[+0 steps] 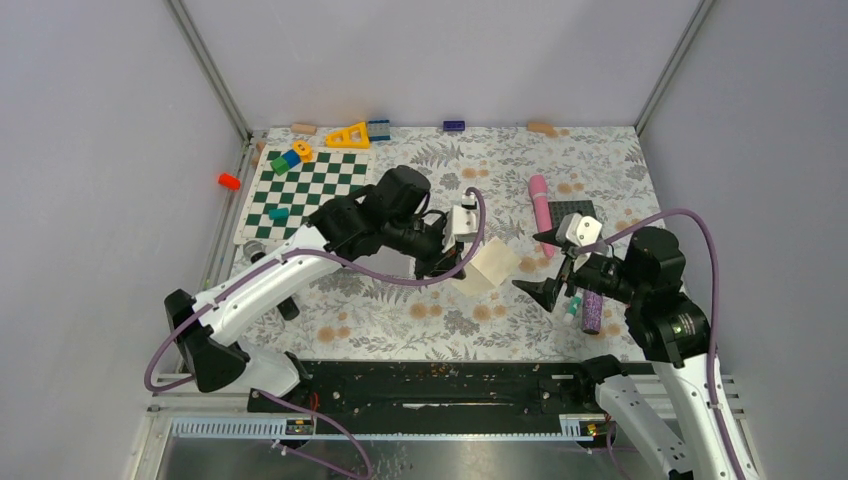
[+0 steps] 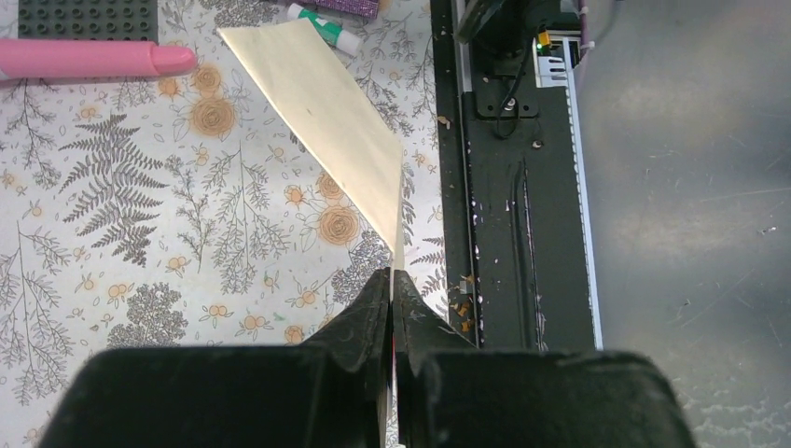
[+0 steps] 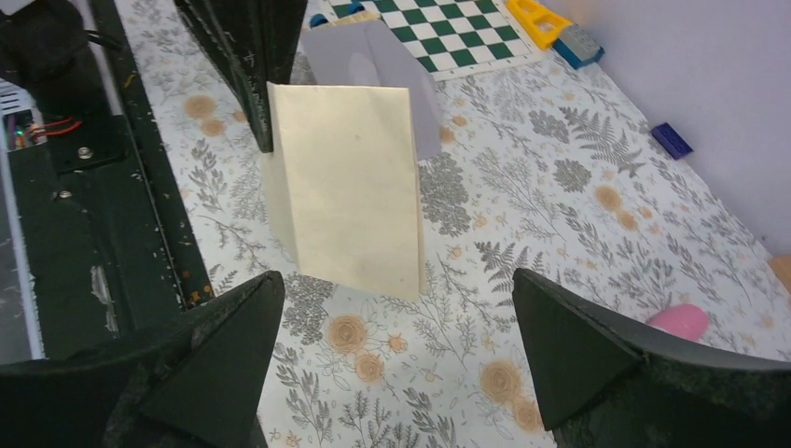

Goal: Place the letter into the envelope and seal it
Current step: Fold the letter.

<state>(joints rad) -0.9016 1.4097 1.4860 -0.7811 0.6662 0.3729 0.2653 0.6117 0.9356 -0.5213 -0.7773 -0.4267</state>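
Unlike the left wrist view, the right shows the envelope [image 3: 373, 51] behind the letter [image 3: 350, 187]. Left end effector [image 2: 392, 277] pinches the letter; right end effector [image 3: 396, 278] faces it, spread.

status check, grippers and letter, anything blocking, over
Left gripper shut on the letter, held upright. Right gripper open, facing it, not touching. Envelope flat beyond the letter, letter not in yet. Nothing seen between them.

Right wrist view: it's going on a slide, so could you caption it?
Open right gripper faces the cream letter, pinched by the left gripper, with the envelope behind.
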